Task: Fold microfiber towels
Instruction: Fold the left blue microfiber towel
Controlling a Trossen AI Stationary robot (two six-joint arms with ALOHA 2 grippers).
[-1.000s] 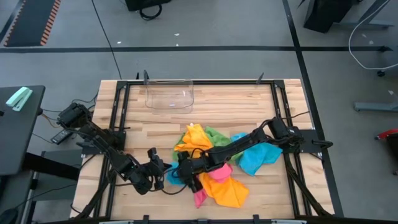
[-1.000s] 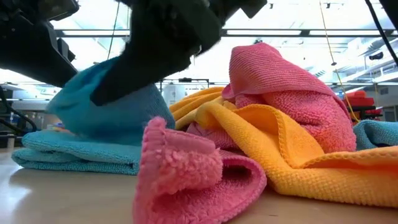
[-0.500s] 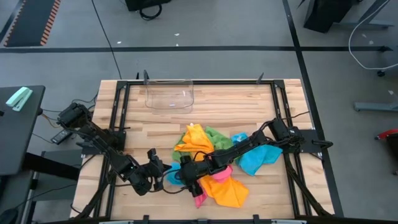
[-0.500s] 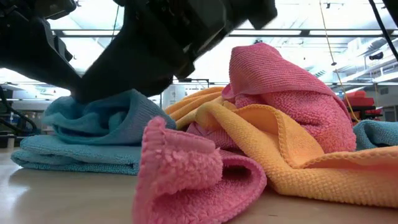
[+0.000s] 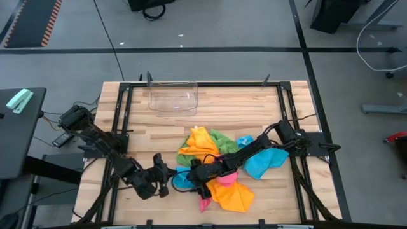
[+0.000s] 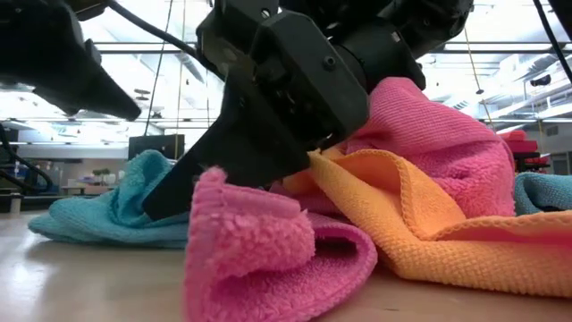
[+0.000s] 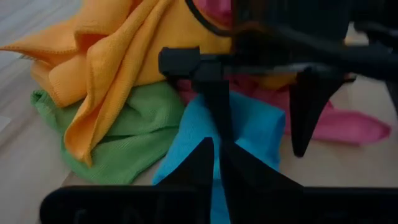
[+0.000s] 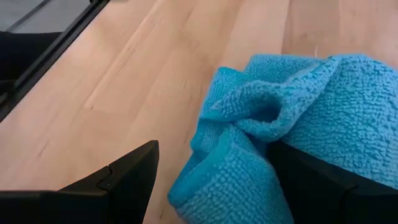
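A heap of microfiber towels lies at the table's near middle: orange (image 5: 197, 143), green (image 5: 221, 138), pink (image 6: 268, 250) and a blue one (image 5: 180, 180) at the heap's left edge. The blue towel (image 8: 298, 106) lies bunched on the table. My right gripper (image 8: 214, 146) is open and low over it, its fingers on either side of a fold. My left gripper (image 7: 216, 144) stands just left of the blue towel (image 7: 249, 130), fingers only a narrow slit apart, clear of the cloth in the low view. My right gripper comes slanting down from the table's right, its open fingers on either side of a bunched fold at the blue towel's edge (image 8: 249, 134). The fold bulges against the inner side of one finger (image 8: 311, 180). The towel lies slack on the table.
A clear plastic bin (image 5: 173, 97) stands at the table's far edge. A second blue towel (image 5: 264, 162) lies at the heap's right, under the right arm. Bare wood (image 5: 133, 127) shows left of and beyond the heap. Black frame rails (image 5: 121, 108) run along both sides.
My right gripper has come down onto the blue towel, staying open. The blue towel's raised part, which stood up in a peak near my left gripper, has sunk and now lies low on the table. The other towels have kept still.
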